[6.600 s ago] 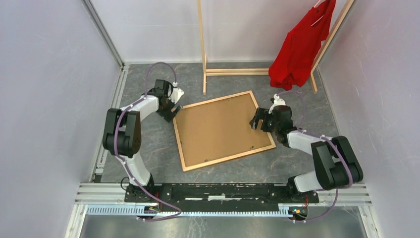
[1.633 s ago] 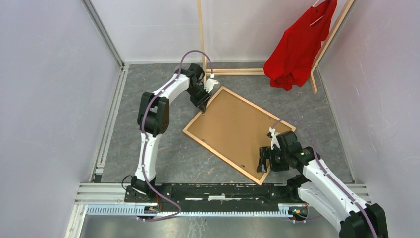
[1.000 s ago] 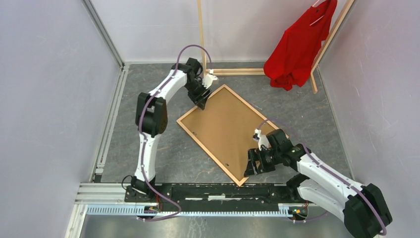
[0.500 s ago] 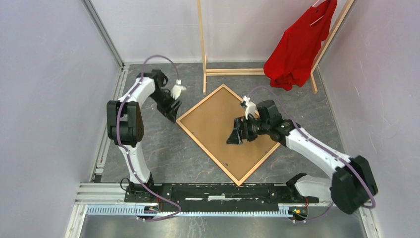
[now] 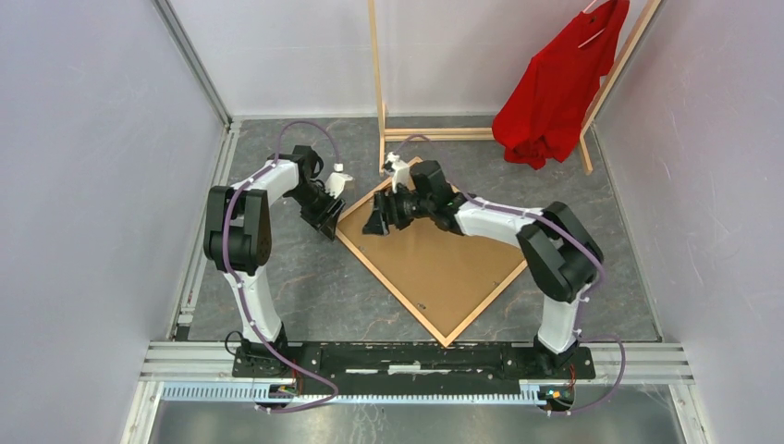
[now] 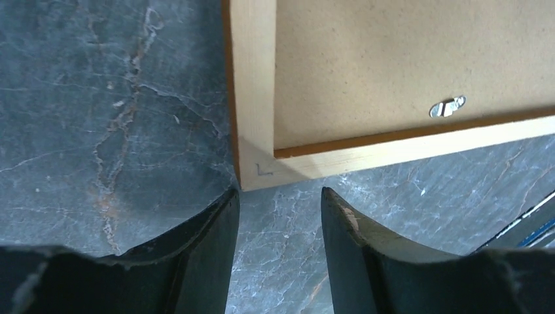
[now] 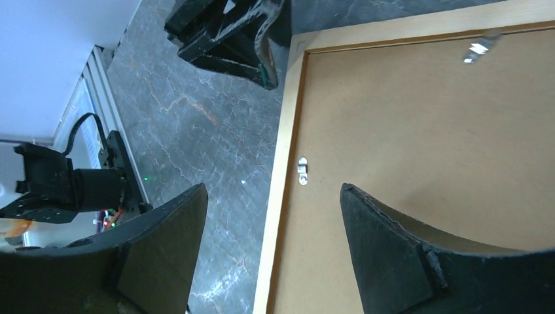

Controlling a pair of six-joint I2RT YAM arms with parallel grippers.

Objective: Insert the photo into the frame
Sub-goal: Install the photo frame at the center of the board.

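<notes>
The frame point(image 5: 392, 288) lies face down on the grey floor, turned like a diamond, with the brown backing panel point(image 5: 444, 254) set in it. The photo does not show in any view. My left gripper point(image 5: 325, 215) is open and empty at the frame's left corner; in the left wrist view the corner point(image 6: 258, 171) sits just beyond the gripper point(image 6: 278, 216). My right gripper point(image 5: 377, 222) is open and empty above the frame's upper-left side. In the right wrist view the gripper point(image 7: 271, 190) straddles the pale frame strip point(image 7: 283, 190), beside a metal turn clip point(image 7: 302, 170).
A pale wooden clothes rack point(image 5: 379, 92) stands at the back, with a red shirt point(image 5: 555, 88) hanging at its right. Walls close in left, back and right. A metal rail point(image 5: 208, 213) runs along the left floor edge. Another turn clip point(image 6: 447, 106) sits on the backing.
My right gripper has moved from over the middle of the backing up and left to the frame's upper-left side. My left gripper has shifted slightly toward the left corner. The frame stays put.
</notes>
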